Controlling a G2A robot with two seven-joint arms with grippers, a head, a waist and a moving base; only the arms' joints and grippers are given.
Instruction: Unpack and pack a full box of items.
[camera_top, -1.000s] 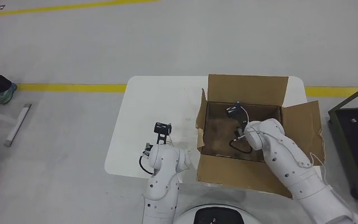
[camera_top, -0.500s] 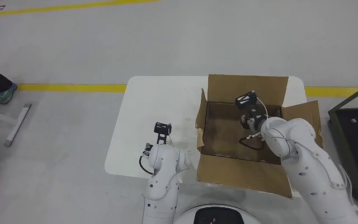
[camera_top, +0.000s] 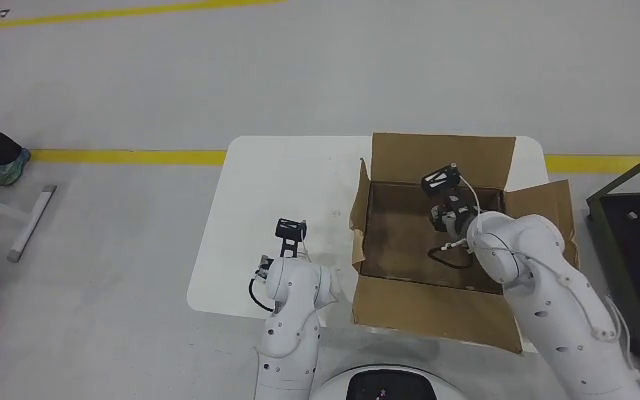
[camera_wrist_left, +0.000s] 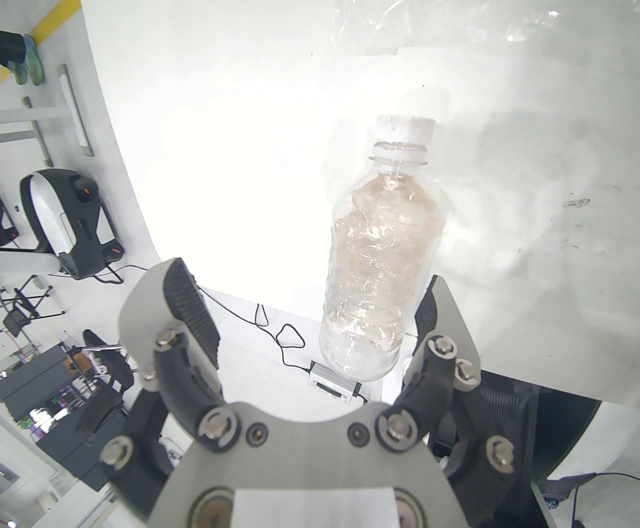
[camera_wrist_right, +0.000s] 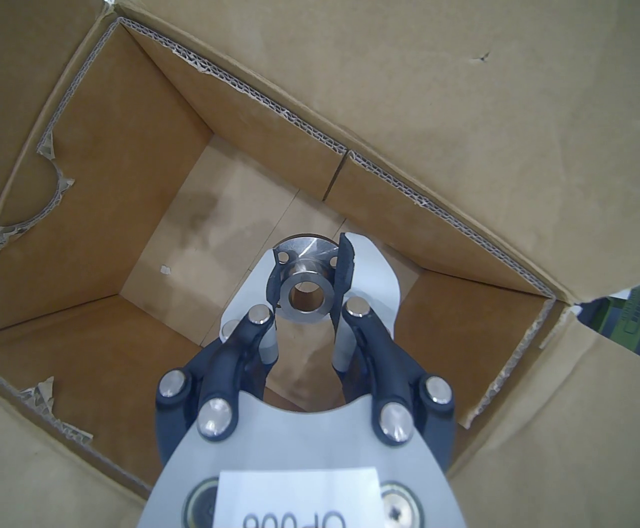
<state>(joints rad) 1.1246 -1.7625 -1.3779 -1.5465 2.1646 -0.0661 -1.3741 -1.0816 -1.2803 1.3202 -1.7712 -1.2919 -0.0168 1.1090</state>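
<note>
The right tool (camera_wrist_right: 310, 280) squeezes a shiny metal ring (camera_wrist_right: 304, 299) down inside the brown box (camera_wrist_right: 450, 125). The left tool (camera_wrist_left: 305, 280) has its fingers (camera_wrist_left: 190, 305) spread wide and grips nothing. A clear bottle (camera_wrist_left: 380, 260) has its bottom end between them, close to one finger, over the white counter (camera_wrist_left: 225, 150).

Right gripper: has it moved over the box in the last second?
Yes. The right gripper, jaws shut on a metal flange, went from the middle of the cardboard box toward its far wall and right side, then nearly stopped.

Box (camera_top: 440, 155) and bottle (camera_wrist_left: 380, 260) rest on the table (camera_top: 270, 190), the box at right.
</note>
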